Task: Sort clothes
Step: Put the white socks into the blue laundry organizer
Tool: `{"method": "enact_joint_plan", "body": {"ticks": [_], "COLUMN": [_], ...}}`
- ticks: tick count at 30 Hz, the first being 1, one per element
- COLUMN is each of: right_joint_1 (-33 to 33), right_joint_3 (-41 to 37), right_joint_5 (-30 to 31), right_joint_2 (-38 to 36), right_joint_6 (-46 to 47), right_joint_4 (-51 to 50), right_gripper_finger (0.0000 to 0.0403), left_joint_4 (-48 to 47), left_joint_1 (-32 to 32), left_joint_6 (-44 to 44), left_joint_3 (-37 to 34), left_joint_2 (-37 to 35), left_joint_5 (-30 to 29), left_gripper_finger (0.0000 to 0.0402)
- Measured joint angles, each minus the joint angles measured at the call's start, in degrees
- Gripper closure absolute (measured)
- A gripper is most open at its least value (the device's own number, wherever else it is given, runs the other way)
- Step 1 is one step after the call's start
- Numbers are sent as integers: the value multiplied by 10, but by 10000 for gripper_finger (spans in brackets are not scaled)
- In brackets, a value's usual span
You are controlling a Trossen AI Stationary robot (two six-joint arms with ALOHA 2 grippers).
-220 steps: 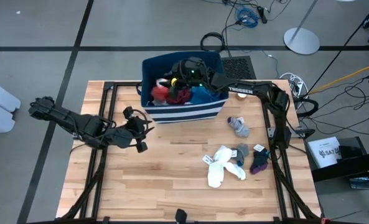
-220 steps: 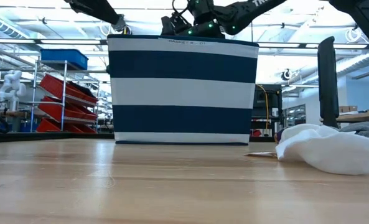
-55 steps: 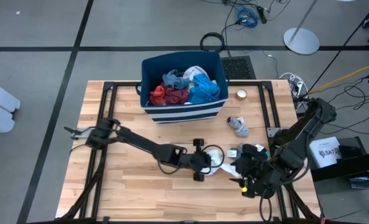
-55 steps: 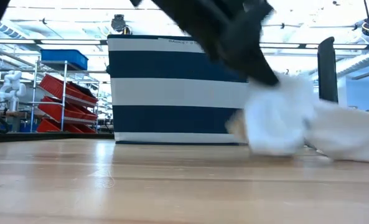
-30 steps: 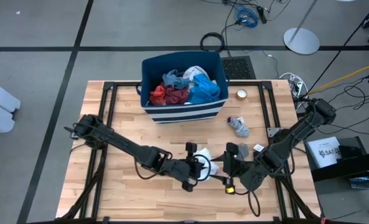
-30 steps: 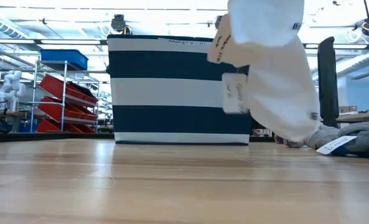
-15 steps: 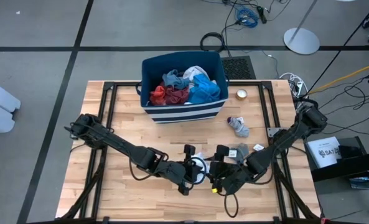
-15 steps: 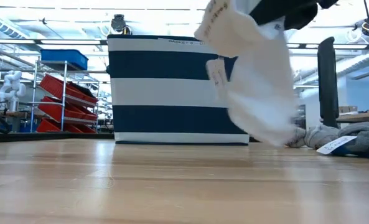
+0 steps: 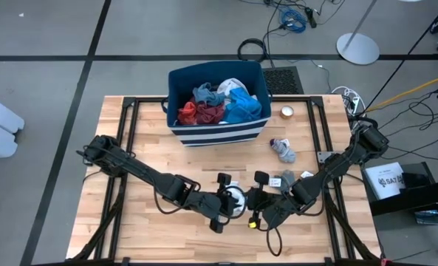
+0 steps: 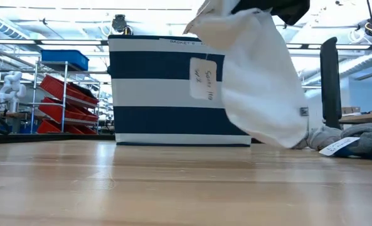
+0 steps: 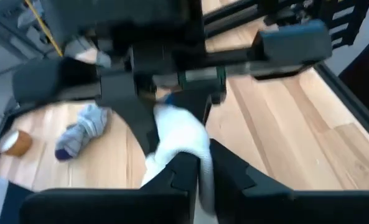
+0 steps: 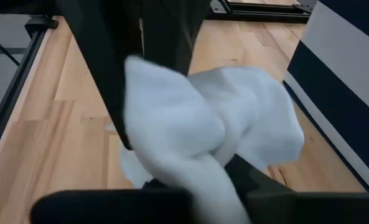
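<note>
Hanging white sock [image 10: 261, 81], striped bin [image 10: 173, 88] behind, grey socks [image 10: 355, 139] beside

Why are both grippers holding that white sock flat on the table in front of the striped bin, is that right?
Not quite. Both grippers, left and right, do hold the white sock in front of the bin, but it hangs lifted clear of the table, as the low view shows.
</note>
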Motion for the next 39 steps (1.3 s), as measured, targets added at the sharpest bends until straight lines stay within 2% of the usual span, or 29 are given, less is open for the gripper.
{"method": "enact_joint_plan", "body": {"ticks": [5, 7, 9, 11, 13, 16, 20, 24, 27, 31, 34, 39], "right_joint_1": [0, 0, 1, 1, -2, -15, -37, -63, -90, -138, -180, -267], "right_joint_3": [0, 0, 1, 8, 16, 34, 79, 143, 197, 267, 323, 431], "right_joint_5": [0, 0, 0, -1, 0, 0, -2, -4, -11, -80, -110, -139], "right_joint_2": [0, -1, -1, -2, -2, -3, -4, -4, -4, -5, -5, -5], "right_joint_6": [6, 7, 12, 20, 29, 33, 15, -34, -84, -165, -234, -336], "right_joint_4": [-5, -15, -32, -65, -103, -155, -225, -288, -328, -349, -369, -386], "right_gripper_finger": [394, 397, 397, 397, 399, 400, 401, 401, 402, 402, 402, 402], "left_joint_4": [-22, -39, -73, -109, -165, -224, -247, -213, -134, -4, 61, 103], "left_joint_1": [-5, -10, -20, -29, -39, -43, -15, 24, 47, 71, 85, 94], "left_joint_6": [-21, -20, -18, -34, -55, -67, -87, -120, -121, -112, -94, -92], "left_joint_3": [0, 0, 0, 1, 0, -32, -112, -223, -317, -425, -468, -486], "left_joint_2": [-5, -17, -45, -78, -109, -154, -223, -299, -356, -426, -472, -531], "left_joint_5": [-24, -54, -109, -165, -193, -193, -186, -168, -147, -107, -76, -38], "left_gripper_finger": [304, 279, 263, 256, 255, 254, 254, 254, 254, 254, 254, 254]}}
